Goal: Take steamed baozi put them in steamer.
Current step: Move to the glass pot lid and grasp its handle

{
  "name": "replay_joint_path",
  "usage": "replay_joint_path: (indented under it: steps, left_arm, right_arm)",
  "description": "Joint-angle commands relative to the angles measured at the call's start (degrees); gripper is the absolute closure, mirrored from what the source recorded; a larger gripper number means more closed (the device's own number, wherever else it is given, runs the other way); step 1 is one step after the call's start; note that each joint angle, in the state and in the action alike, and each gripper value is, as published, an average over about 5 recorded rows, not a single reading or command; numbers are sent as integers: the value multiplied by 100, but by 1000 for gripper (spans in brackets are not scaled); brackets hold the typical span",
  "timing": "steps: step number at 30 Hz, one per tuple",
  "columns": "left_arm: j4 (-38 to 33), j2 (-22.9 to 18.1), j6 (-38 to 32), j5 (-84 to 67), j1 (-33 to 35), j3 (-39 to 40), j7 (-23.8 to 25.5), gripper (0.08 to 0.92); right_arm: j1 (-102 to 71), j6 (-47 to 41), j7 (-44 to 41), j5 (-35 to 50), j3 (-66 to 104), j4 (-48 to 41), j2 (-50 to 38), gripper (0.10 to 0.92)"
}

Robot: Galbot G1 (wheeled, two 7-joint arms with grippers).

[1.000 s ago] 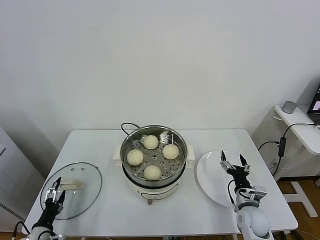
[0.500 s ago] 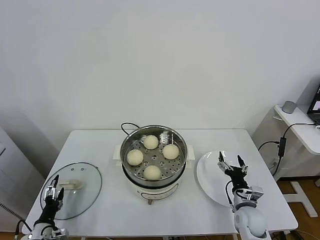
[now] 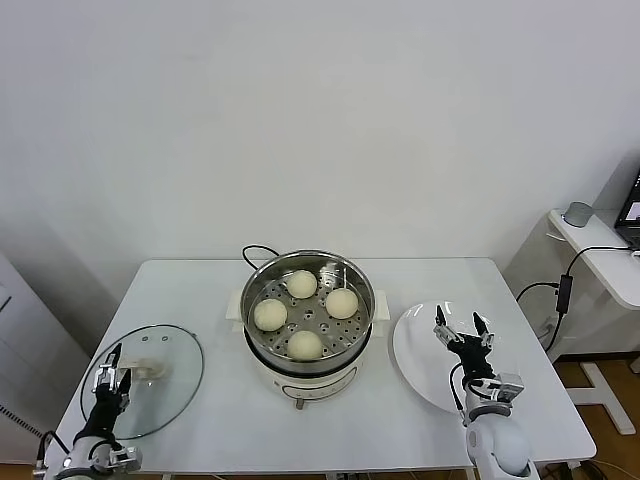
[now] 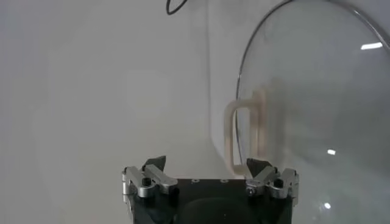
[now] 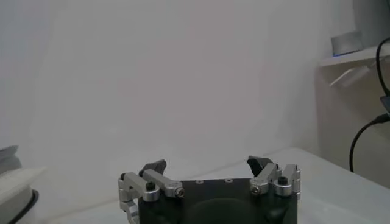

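Since a second ago your left arm has moved a little away from you and your right has sunk a little toward you, nothing else shifting. At 8 o'clock on the tabletop (image 3: 200,290), your left hand (image 3: 108,381) hovers over the glass lid (image 3: 143,381), fingers spread, empty. At centre, all four steamed baozi (image 3: 305,344) sit in the steamer (image 3: 307,296), so loading looks finished. At 4 o'clock, your right hand (image 3: 461,333) hangs wide open and empty over the bare plate (image 3: 415,350).

Head cam sits high at the near edge, looks forward and down over the whole table (image 3: 200,290). Left wrist cam is low, close behind its fingers, facing the glass lid (image 4: 317,103), also in head view. Right wrist cam is low too, probably aimed level at the wall (image 5: 183,73).
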Motion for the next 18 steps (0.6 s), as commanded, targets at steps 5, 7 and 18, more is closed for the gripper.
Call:
replay_joint_path:
  steps: [5,7,18]
  left_arm:
    - [272,25,37,65,-349,45,83,177]
    - [358,24,35,80,-407,50,89,177]
    - [561,49,15,76,-701,53,73,177]
  right_arm:
    - [-12,11,-5,-24,5,-9,9,203]
    - [-18,14,-6,-24,6,-8,10,203]
    - [-59,36,-11,-24,3,-16,15,203]
